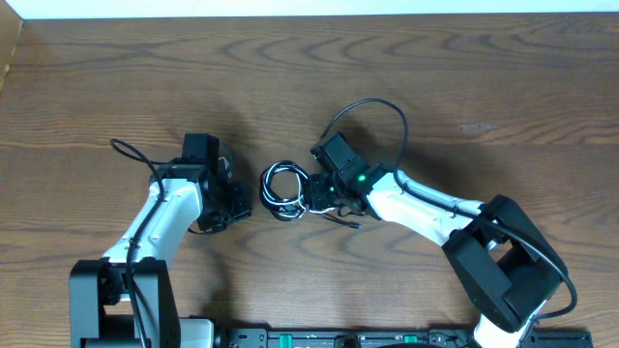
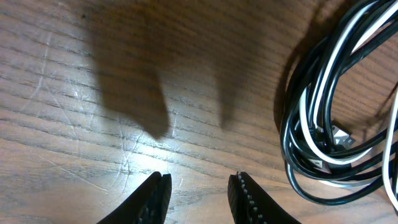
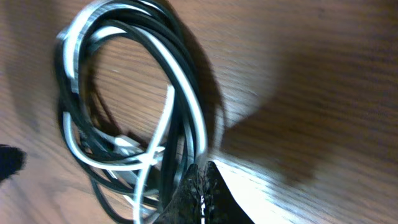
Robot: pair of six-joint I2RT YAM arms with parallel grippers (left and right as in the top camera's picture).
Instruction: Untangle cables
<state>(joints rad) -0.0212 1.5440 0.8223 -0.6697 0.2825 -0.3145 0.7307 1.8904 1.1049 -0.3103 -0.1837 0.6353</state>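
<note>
black fingers of the left gripper (image 2: 200, 186) stand narrowly apart over the bare wood table (image 2: 62, 93), holding nothing. beside it, the right gripper (image 3: 202, 180) is pinched closed against the edge of the cables (image 1: 290, 205), a black-and-white coil lying flat between both grippers; whether a strand is caught i cannot tell.

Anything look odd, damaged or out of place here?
Nothing stands out. The cables lie in one tangled black-and-white coil on the table; the right hand is closed at its edge, the left hand open and empty beside it.
</note>
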